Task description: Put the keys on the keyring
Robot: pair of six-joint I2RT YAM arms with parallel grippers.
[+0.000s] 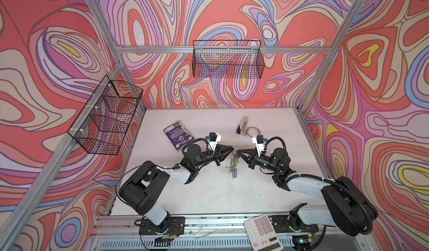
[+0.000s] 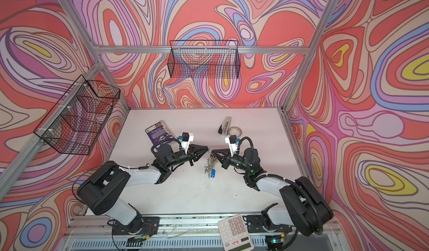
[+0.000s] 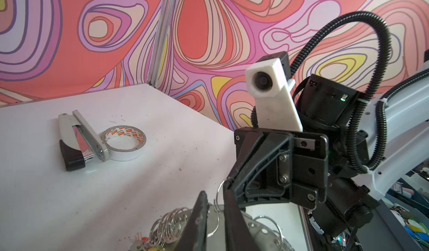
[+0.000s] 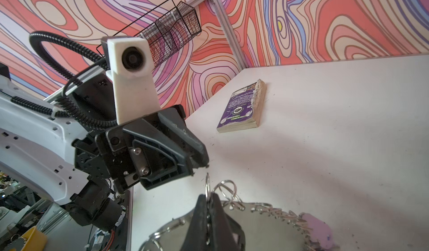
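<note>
Both arms meet over the middle of the surface [image 1: 209, 191], tips nearly nose to nose.

Right tool [image 4: 209, 196]: fingers pressed together on a small split ring [image 4: 207, 184] that stands up from the rim of the keyring [image 4: 260, 224]. This is the only grip I can confirm.

Left tool [image 3: 214, 193]: fingers a narrow gap apart, nothing clamped that I can see. In the right wrist view its tips sit just beside the pinched ring, not touching it.

Keyring: the grey plate hangs tilted below the two tools, between the arms. In both top views the bunch trails down toward the near edge, with a blue tag [image 2: 212, 173] at its low end. I cannot tell whether that end touches the surface.

Black-tagged key: I cannot pick it out among the rings and tags.

Elsewhere: a stapler [image 3: 79, 138] lies touching a roll of tape [image 3: 125, 143] toward the far right. A purple book [image 4: 241, 108] lies at the far left. A calculator [image 1: 262, 232] rests on the front rail.
</note>
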